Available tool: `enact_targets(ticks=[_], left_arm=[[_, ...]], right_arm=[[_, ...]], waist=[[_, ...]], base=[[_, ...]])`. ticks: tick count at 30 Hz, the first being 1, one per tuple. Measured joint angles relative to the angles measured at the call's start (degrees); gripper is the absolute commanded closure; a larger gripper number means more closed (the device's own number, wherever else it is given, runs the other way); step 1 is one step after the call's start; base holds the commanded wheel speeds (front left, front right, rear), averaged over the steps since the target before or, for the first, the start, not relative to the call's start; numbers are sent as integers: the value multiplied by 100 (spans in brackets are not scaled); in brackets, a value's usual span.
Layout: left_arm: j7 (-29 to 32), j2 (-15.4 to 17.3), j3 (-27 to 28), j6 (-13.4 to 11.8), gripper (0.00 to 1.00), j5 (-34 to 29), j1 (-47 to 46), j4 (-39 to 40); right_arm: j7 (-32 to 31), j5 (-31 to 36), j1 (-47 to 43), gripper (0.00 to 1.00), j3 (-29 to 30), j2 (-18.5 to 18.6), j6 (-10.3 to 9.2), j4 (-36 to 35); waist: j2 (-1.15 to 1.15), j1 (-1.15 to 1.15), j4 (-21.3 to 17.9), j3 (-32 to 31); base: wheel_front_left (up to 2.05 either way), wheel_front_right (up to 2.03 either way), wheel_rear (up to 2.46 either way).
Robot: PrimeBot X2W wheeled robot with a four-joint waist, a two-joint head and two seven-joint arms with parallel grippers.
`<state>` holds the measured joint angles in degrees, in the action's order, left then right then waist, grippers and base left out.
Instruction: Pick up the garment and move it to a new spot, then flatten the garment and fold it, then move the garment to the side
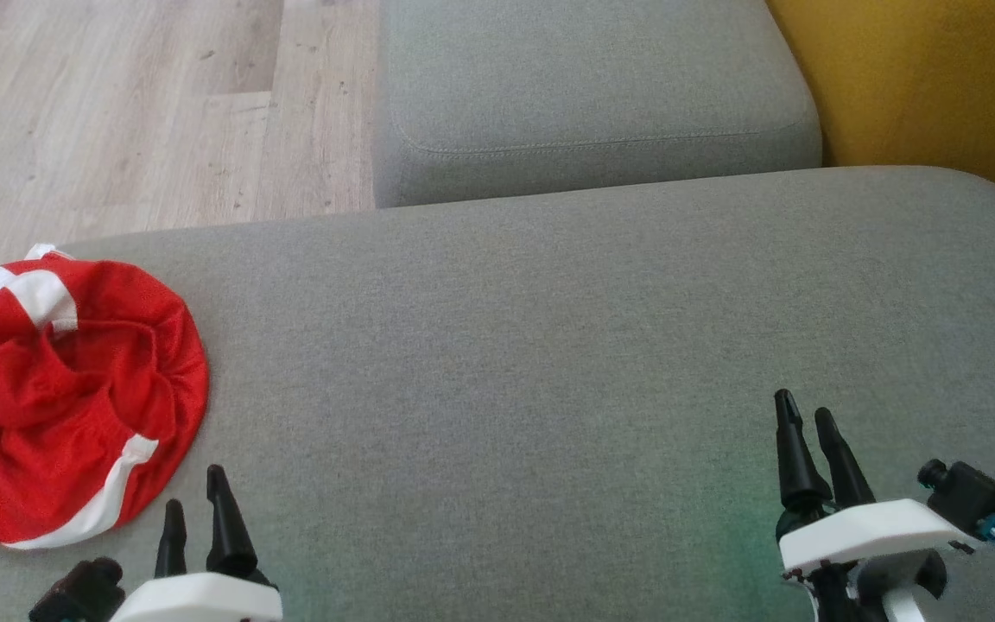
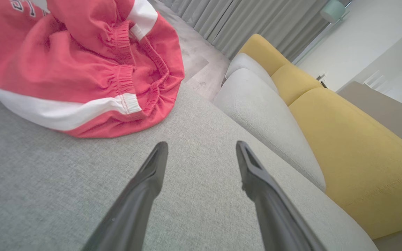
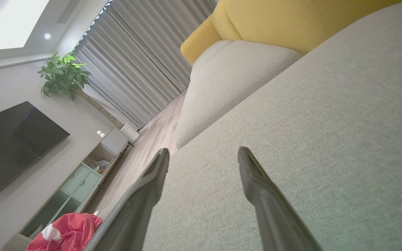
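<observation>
**A:** Starting at the left, what lies ahead of the left gripper [image 1: 195,488]?

**B:** The garment [image 1: 66,397]. It sits just past the fingertips and off to their left, near them but not touching. It is crumpled into a rounded heap on the grey seat cushion [image 1: 506,345], close to the cushion's left edge.

**A:** How does it look?

**B:** It is red cloth with broad white bands. One band curves along the side nearest the gripper, and another shows on the far side. The left wrist view shows a gathered elastic hem, puckered and folded in on itself. That view also has some outlined letters at the top corner, cut off too much to read.

**A:** And the left gripper itself?

**B:** Its two dark fingers stand apart with nothing between them, and grey cushion lies below.

**A:** Moving right?

**B:** The right gripper [image 1: 803,404] is well apart from the garment, over the same cushion. Its fingers are spread too, and it holds nothing. In its wrist view the garment is a small red-and-white bundle at the lower left, beyond the left finger.

**A:** What is past the fingertips?

**B:** Wood floor [image 1: 117,112] lies ahead of the left gripper. A second grey cushion [image 1: 592,95] lies ahead, between the two grippers. A yellow backrest [image 1: 921,78] is ahead and to the right of the right gripper.
</observation>
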<state>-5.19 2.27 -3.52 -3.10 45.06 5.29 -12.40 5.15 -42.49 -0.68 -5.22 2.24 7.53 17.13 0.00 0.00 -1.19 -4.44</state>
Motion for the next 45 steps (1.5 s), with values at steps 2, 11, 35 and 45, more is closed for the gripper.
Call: enact_targets(ticks=[2,11,35,45], left_arm=[[-29,1,-12,-14,0,-121,0,30],[-174,3,-68,-144,0,-691,16,129],[-582,14,-358,-480,0,-2351,256,316],[-753,19,-460,-502,0,-3039,329,337]], right_arm=[[43,146,-2,0,-22,0,0,-5],[197,775,-3,0,-170,3,0,-33],[591,2406,-17,0,-448,13,0,-38],[753,3183,-24,0,-489,14,0,22]], waist=[[0,0,-2,-12],[0,0,-23,-63],[0,0,-81,-259],[0,0,-105,-337]], base=[[0,0,0],[0,0,0],[0,0,0],[0,0,0]])
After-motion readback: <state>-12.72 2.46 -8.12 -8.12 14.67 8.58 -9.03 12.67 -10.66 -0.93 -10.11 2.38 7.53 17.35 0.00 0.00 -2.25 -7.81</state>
